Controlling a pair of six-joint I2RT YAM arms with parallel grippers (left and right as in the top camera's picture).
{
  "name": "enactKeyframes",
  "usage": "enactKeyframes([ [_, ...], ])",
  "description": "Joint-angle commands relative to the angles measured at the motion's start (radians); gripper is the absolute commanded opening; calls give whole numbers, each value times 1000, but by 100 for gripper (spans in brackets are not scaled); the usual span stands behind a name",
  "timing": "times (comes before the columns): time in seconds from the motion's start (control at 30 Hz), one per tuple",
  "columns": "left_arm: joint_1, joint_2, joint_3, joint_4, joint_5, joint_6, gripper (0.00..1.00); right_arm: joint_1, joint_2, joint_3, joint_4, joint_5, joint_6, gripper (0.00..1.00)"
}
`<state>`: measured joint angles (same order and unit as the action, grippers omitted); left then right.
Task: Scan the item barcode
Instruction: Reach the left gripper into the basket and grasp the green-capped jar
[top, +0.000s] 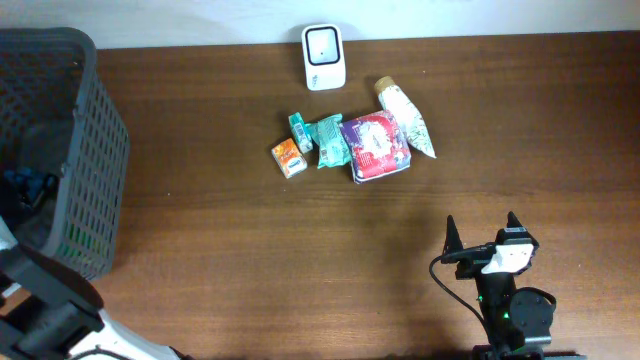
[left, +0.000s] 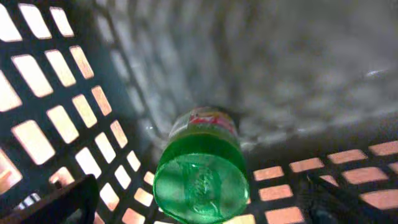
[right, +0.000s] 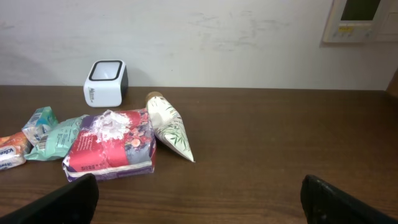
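The items are lying in a loose cluster on the table (top: 200, 250), just in front of the scanner (top: 324, 43). There is an orange box (top: 289, 158), a teal box (top: 300, 131) beside a green pouch (top: 329, 141), a purple pack (top: 376, 146) against the pouch, and a tube (top: 405, 118) lying along the pack's far side. None of them is being held or facing the scanner's window, and no barcode is showing in any view. One more item, a green bottle (left: 202, 155), is lying inside the basket (top: 80, 150) at the table's left end, with its base turned toward the left wrist camera.

The left gripper (left: 200, 193) is hanging inside the basket over the bottle. Its jaws are standing wide on either side and gripping nothing. The right gripper (top: 482, 228) is waiting near the table's front edge, well apart from the cluster. Its jaws are also spread wide and empty, and it is pointing toward the items and the scanner.

By my reading, the scan is sitting at an early stage, since nothing is being gripped or presented. If the bottle is the item in hand, everything is remaining to do: closing on it, lifting it clear of the basket, carrying it to the scanner and turning its label to the window. Whether the cluster items are counting as scanned, I cannot tell.
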<state>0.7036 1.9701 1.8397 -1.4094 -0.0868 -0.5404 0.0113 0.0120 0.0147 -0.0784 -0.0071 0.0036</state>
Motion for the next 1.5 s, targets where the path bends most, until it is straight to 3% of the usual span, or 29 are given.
enactKeyframes([
  [0.0, 6, 45, -8, -19, -11, -5, 99, 8, -6, -9, -2, 8, 8, 99],
  [0.13, 6, 80, -8, -33, -1, -5, 99, 8, -6, -9, -2, 8, 8, 98],
  [0.27, 6, 100, -8, -62, 105, -5, 99, 8, -6, -9, -2, 8, 8, 99],
  [0.63, 6, 188, -8, -68, 109, -5, 99, 8, -6, -9, -2, 8, 8, 98],
  [0.7, 6, 197, -8, -64, 109, -5, 95, 8, -6, -9, -2, 8, 8, 99],
  [0.9, 6, 201, -8, -42, 111, -5, 66, 8, -6, -9, -2, 8, 8, 99],
  [1.07, 6, 201, 73, -80, 170, 45, 55, 8, -6, -9, -2, 8, 8, 98],
  [1.1, 6, 201, 99, -101, 171, 44, 56, 8, -6, -9, -2, 8, 8, 98],
  [1.13, 6, 201, 132, -130, 171, 44, 72, 8, -6, -9, -2, 8, 8, 98],
  [1.17, 6, 201, 148, -150, 178, 45, 100, 8, -6, -9, -2, 8, 8, 98],
  [1.47, -9, 231, 104, -145, 177, 45, 99, 8, -6, -9, -2, 8, 8, 98],
])
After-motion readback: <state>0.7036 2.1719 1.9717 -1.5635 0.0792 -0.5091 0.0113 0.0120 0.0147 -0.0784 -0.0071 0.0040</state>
